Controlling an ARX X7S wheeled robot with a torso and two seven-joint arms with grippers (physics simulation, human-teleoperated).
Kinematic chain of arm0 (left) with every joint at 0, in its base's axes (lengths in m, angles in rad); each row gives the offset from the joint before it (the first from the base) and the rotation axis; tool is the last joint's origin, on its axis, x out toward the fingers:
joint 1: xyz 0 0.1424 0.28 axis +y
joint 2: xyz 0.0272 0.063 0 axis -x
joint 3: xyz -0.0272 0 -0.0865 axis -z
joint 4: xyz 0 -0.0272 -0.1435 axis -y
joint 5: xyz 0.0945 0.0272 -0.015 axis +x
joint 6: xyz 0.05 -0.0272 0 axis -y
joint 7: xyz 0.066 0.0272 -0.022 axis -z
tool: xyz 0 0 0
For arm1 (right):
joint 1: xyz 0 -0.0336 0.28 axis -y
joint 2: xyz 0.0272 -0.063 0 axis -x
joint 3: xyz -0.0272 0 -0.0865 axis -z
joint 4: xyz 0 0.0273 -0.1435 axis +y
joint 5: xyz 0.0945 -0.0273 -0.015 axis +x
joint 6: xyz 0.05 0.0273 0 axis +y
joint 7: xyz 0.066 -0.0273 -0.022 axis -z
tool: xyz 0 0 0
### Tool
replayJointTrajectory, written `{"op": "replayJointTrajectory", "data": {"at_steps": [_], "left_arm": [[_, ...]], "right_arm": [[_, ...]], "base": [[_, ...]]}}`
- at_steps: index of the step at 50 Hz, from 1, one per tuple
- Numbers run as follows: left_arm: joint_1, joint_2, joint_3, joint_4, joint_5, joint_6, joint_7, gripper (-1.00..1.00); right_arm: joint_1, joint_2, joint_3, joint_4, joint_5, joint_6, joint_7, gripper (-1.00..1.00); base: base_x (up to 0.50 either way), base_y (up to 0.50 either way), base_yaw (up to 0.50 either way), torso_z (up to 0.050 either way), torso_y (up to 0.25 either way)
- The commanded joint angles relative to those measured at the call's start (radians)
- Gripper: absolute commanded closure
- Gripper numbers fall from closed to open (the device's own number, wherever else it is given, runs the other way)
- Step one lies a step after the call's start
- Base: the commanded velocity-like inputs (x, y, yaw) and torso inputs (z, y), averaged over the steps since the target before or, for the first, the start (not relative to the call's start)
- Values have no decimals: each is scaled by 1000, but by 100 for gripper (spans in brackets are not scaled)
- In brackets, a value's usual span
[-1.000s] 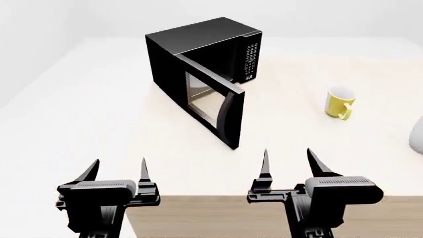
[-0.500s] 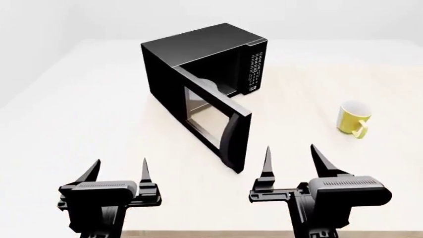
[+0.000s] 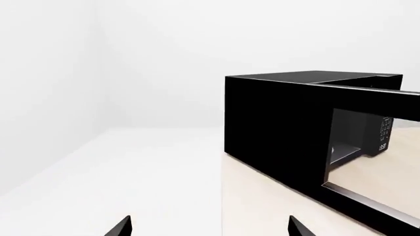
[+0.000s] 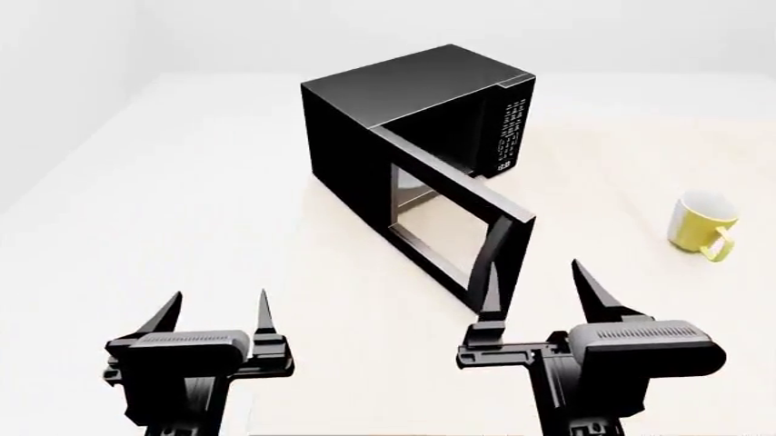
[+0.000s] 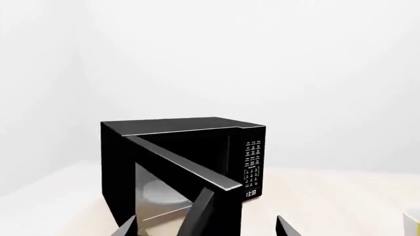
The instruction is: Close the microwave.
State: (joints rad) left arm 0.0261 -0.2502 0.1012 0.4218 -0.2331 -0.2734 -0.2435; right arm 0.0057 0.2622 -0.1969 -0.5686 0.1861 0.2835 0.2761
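**Closer in now, door hanging wide open**

Shifted right in the head view since a second ago, microwave [image 4: 419, 136] included, mug [image 4: 703, 223] pushed out toward the right edge. Looks like the base or head rolled in, not the objects moving. Door's free edge now nearly level with the right gripper.

Sits on the table [image 4: 182, 227], roughly centre, angled so the button panel faces right. Door [image 4: 455, 218] swung out toward the robot, hinged on the left side, handle edge nearest the camera. White plate visible inside from the right wrist view [image 5: 161, 191].

Left gripper [image 4: 213, 313] spread open, holding nothing, parked low and well clear of the box. Right gripper [image 4: 540, 291] also spread, empty, its left finger just in front of the door's free edge in the head view. Touching or not, can't tell.

Probably lined up that way on purpose: right arm placed outside the door, ready to shove it back toward the cavity. No grasp needed, just a push. Risk of nudging the whole microwave if pushed too hard.
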Motion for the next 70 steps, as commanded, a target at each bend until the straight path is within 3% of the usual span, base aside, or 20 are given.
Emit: {"op": "replayJointTrajectory", "data": {"at_steps": [1,8,36,48,70], "left_arm": [[-1,-4,5,-3,-3,3,-4,-100],[-2,-6,9,-3,-4,3,-8,-100],[-2,-14,21,-12,-10,11,-19,-100],[-4,-20,24,-12,-14,12,-23,-100],[-6,-29,29,-5,-23,7,-34,-100]], "right_arm": [[4,14,-6,-29,-4,9,9,-100],[20,15,11,-45,13,63,29,-100],[129,59,17,-231,13,292,85,-100],[155,76,4,-253,13,302,79,-100],[176,80,13,-275,24,335,97,-100]], "base": [[500,0,0,0,0],[443,0,0,0,0],[3,0,0,0,0],[20,0,0,0,0],[394,0,0,0,1]]}}
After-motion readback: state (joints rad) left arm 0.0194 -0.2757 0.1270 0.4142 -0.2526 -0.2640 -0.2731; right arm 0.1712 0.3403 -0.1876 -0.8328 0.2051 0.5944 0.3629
